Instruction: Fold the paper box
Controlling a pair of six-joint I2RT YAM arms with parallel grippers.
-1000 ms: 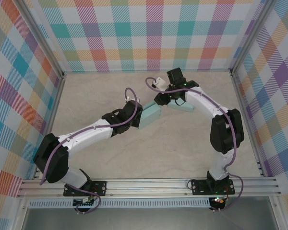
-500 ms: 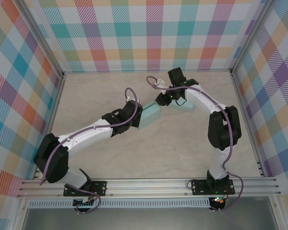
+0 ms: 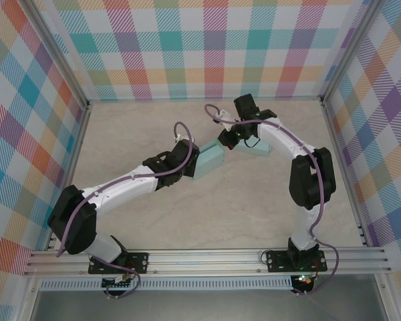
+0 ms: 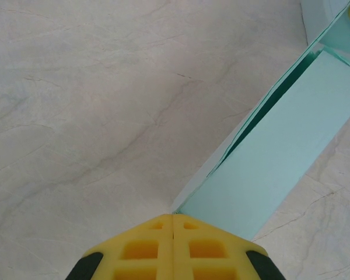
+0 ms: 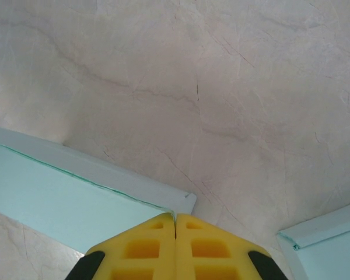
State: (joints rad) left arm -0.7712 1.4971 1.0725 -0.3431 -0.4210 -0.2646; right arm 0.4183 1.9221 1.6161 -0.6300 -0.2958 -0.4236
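Left jaws are pressed flat together, yellow pads meeting with no gap, and the corner of a teal panel (image 4: pixel 268 157) sits right at their tips. Whether paper is nipped between them, I can't tell. Right jaws, same story: shut tight, the corner of another teal flap (image 5: pixel 70 195) touching the tips. Out from there, the paper box (image 3: pixel 208 160) lies half-formed in the middle of the tabletop (image 3: pixel 240 221), a little toward the back, strung between the two arms, its layers gaping open. Here's the danger: any hold is on a bare corner, so a pull from either side could slip the paper free or tear it. And if the arms draw apart unevenly, the thin sheet might buckle off its creases or skid across the smooth surface.
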